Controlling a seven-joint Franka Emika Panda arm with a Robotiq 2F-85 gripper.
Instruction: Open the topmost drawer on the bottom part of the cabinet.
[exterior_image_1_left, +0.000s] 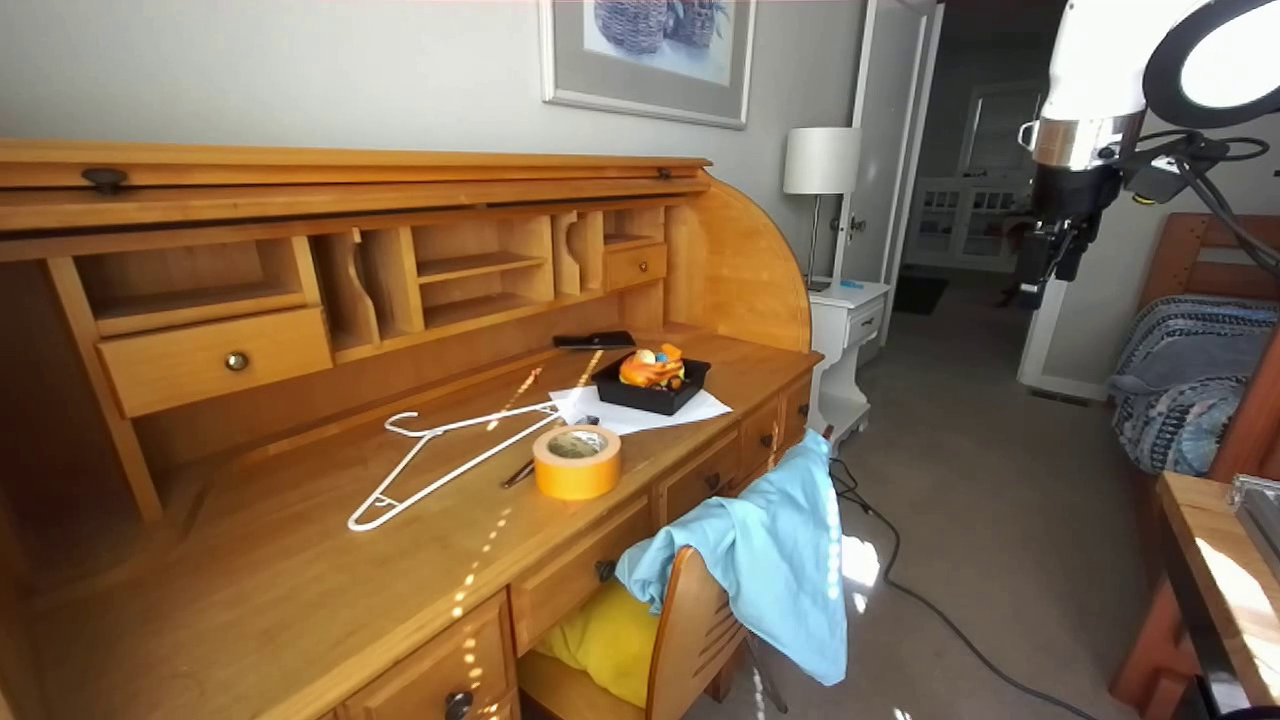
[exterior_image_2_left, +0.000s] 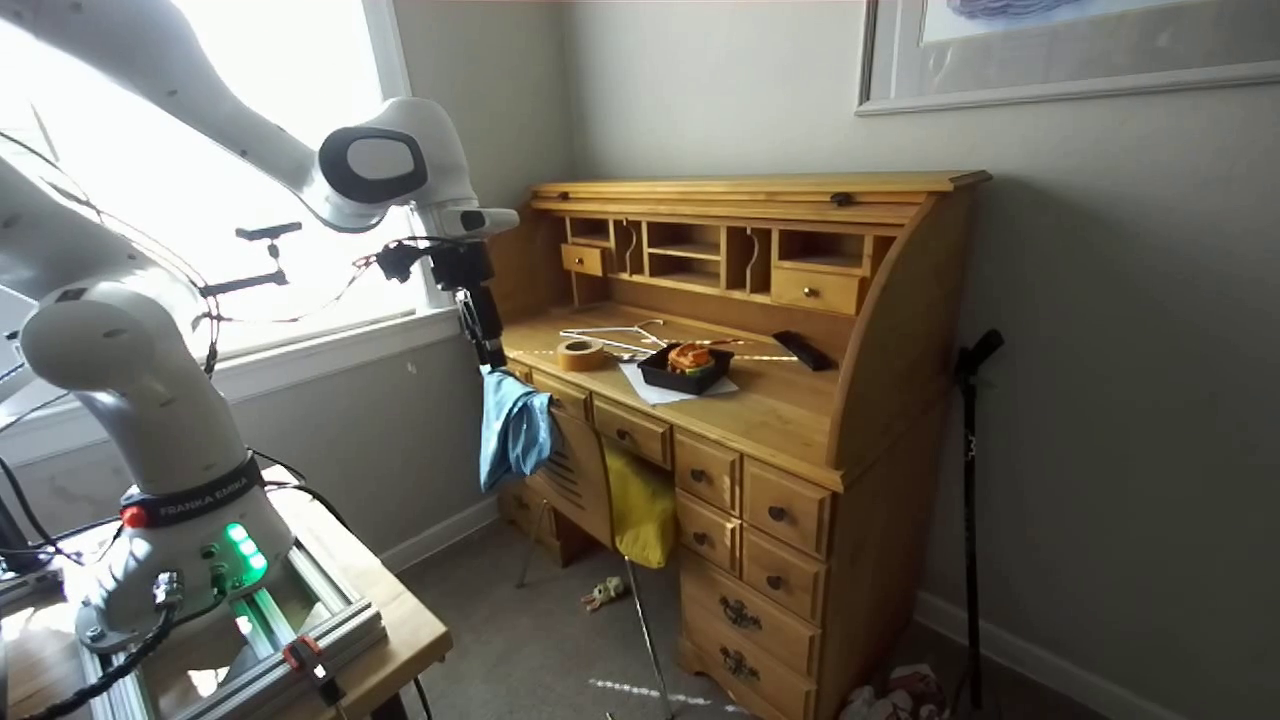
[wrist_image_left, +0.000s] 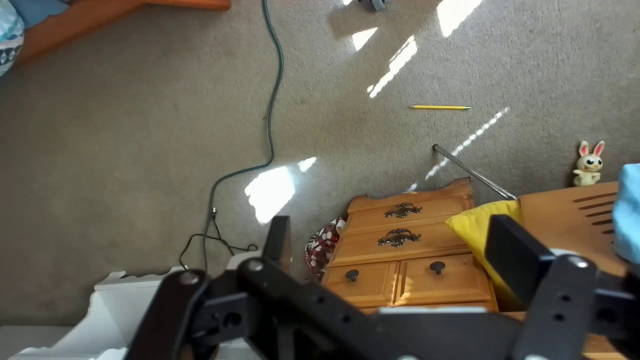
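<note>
The cabinet is a honey-brown oak roll-top desk, shown in both exterior views (exterior_image_1_left: 740, 250) (exterior_image_2_left: 900, 420). The top row of drawers in its lower part, right below the desktop, sits shut with dark round knobs; fronts show in both exterior views (exterior_image_1_left: 690, 487) (exterior_image_2_left: 760, 490). Which one is the topmost drawer meant, I cannot tell. In the wrist view the desk's lower drawers (wrist_image_left: 425, 252) show between my fingers; the top row is mostly hidden behind the gripper body. My gripper (wrist_image_left: 392, 245) is open and empty, held in the air apart from the desk (exterior_image_1_left: 1048, 268) (exterior_image_2_left: 484, 340).
A chair (exterior_image_2_left: 575, 470) with a light-blue cloth (exterior_image_1_left: 770, 550) and yellow pillow (exterior_image_2_left: 645, 510) stands against the desk front. On the desktop lie a hanger (exterior_image_1_left: 430, 490), tape roll (exterior_image_1_left: 577, 475) and black tray (exterior_image_1_left: 650, 397). A white nightstand (exterior_image_1_left: 845, 345) stands beside the desk.
</note>
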